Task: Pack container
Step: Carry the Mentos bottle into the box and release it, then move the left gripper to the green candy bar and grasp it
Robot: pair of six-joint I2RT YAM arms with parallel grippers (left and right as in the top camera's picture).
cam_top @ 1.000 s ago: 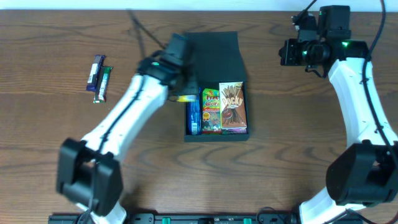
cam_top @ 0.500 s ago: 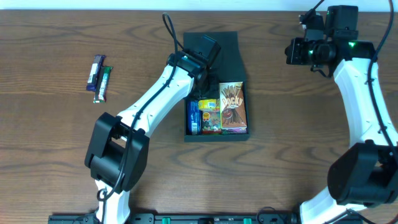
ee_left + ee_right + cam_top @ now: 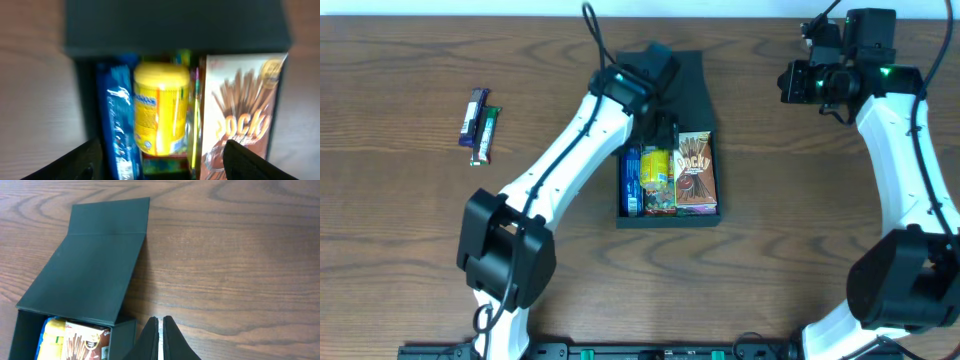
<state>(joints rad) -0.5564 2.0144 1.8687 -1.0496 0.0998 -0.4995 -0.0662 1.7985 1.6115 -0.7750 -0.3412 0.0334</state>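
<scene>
The container [image 3: 669, 217] is a dark box with its flap lid [image 3: 666, 78] folded open at the far side. Inside lie a blue packet [image 3: 631, 182], a yellow canister [image 3: 656, 166] and a Pocky box [image 3: 695, 170]. My left gripper [image 3: 664, 128] hovers over the box's far end, open and empty. In the left wrist view its fingers [image 3: 75, 162] straddle the yellow canister [image 3: 160, 112], which lies between the blue packet [image 3: 117, 125] and the Pocky box [image 3: 240, 120]. My right gripper [image 3: 159, 340] is shut and empty, over bare table right of the container [image 3: 120, 335].
Two snack bars [image 3: 480, 122] lie side by side on the wooden table at the far left. The right arm [image 3: 890, 120] stands along the right side of the table.
My left gripper carried the yellow canister from the container's left side over the box. It has let go of it, and the canister now lies inside. The right arm stayed still.
</scene>
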